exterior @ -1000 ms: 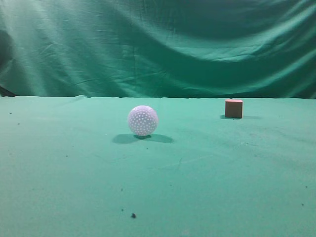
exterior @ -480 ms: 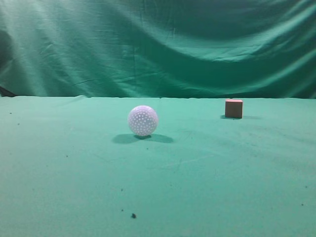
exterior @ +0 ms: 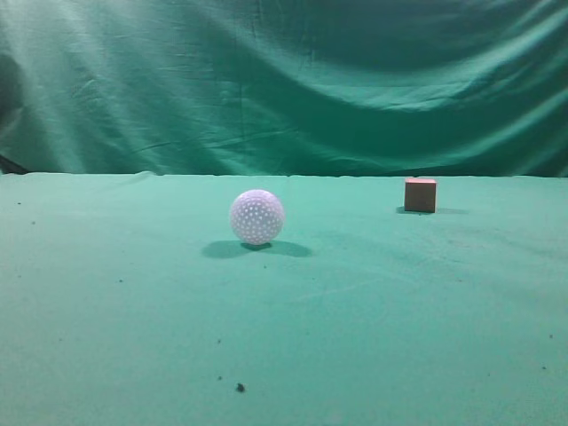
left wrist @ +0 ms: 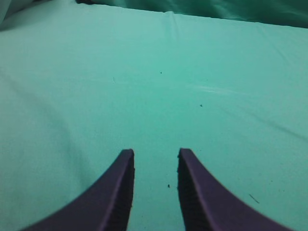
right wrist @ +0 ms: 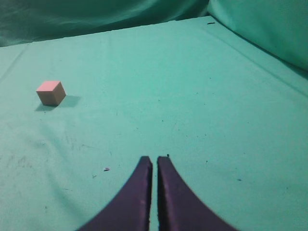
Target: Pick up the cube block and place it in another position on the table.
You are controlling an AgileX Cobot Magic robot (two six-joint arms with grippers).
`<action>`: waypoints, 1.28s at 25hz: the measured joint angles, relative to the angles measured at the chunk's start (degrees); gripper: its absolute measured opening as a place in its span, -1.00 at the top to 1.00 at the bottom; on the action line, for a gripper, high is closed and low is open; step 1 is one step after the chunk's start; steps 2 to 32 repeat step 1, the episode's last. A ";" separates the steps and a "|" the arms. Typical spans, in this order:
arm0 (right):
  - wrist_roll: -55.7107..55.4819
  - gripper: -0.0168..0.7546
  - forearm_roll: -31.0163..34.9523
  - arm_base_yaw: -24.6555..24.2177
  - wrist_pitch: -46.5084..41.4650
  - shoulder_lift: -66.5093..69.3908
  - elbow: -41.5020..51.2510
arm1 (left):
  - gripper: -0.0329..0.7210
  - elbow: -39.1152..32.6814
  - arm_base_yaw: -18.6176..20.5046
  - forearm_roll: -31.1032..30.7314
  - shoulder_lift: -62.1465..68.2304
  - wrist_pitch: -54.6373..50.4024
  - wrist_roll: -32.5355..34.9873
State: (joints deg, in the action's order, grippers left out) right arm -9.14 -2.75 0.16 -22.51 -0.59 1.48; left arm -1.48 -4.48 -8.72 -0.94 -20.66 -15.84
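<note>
Exterior view, left to right. The counter [exterior: 133, 302] is a wide flat surface of matte green felt-like cloth, marked by a few dark specks, the largest near the front [exterior: 240, 388]. A white ball [exterior: 256, 216], spherical and covered in regular small dimples, rests left of centre and casts a soft shadow on the cloth to its left and right. The cube block [exterior: 420, 194] stands at the far right, close to the counter's back edge and well apart from the ball. It is a small, sharp-edged cube, visibly smaller than the ball, with a reddish-brown, wood-like front face and a thin lighter pinkish top edge. Behind the counter hangs a green curtain [exterior: 284, 80], draped in broad folds and fine wrinkles.

Left wrist view. The left tool [left wrist: 155, 159] shows two dark purple tapering fingers [left wrist: 115, 192] with smooth inner faces, set clearly apart over bare cloth and holding nothing.

Right wrist view. The right tool [right wrist: 154, 163] has its two dark, smooth, tapering fingers [right wrist: 137, 192] nearly together, only a thin slit between them, with nothing gripped. The cube block [right wrist: 50, 93] lies far to the left of the tool, its pale pink top face and tan sides visible, resting flat on the counter [right wrist: 202, 96] with a small shadow to its right.
</note>
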 joint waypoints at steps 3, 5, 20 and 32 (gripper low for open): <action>0.00 0.96 0.00 0.00 0.00 0.00 0.00 | 0.22 0.00 0.00 0.00 0.00 0.00 0.00; 0.00 0.96 0.00 0.00 0.00 0.00 0.00 | 0.22 0.00 0.00 0.00 0.00 0.00 0.00; 0.00 0.96 0.00 0.00 0.00 0.00 0.00 | 0.22 0.00 0.00 0.00 0.00 0.00 0.00; 0.00 0.96 0.00 0.00 0.00 0.00 0.00 | 0.22 0.00 0.00 0.00 0.00 0.00 0.00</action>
